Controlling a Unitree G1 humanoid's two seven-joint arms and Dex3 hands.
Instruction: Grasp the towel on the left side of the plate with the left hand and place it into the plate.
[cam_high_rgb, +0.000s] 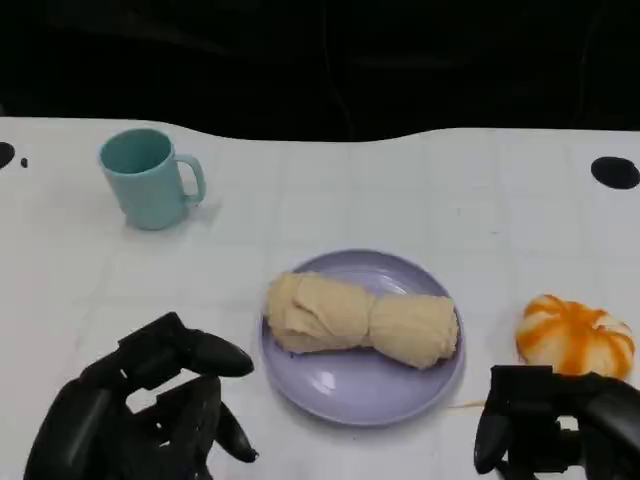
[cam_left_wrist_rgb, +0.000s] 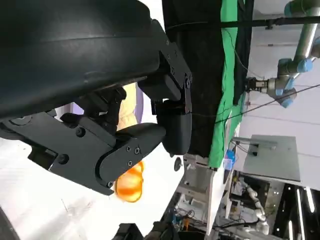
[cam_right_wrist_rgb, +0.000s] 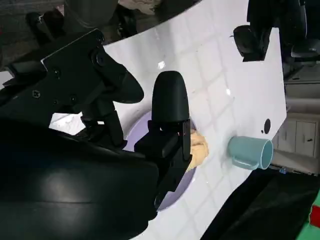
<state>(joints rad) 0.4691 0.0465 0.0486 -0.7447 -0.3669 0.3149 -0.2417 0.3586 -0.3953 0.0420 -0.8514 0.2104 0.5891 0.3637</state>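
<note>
The rolled cream cloth towel (cam_high_rgb: 360, 325) lies in the round lavender plate (cam_high_rgb: 365, 390) on a white gridded tabletop (cam_high_rgb: 400, 200) before a black backdrop. The left hand (cam_high_rgb: 150, 405) hovers empty, fingers nearly closed; the right hand (cam_high_rgb: 555, 420) holds nothing, fingers curled.

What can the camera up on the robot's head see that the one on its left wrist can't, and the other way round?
The head view alone takes in the teal handled mug. The left wrist view alone looks past the table to a green curtain and a grey and blue robot arm. Both show the black left hand, nearly closed, the cream rolled towel, the round lilac plate, the orange and white pumpkin-shaped toy, the white table and the black right hand.
</note>
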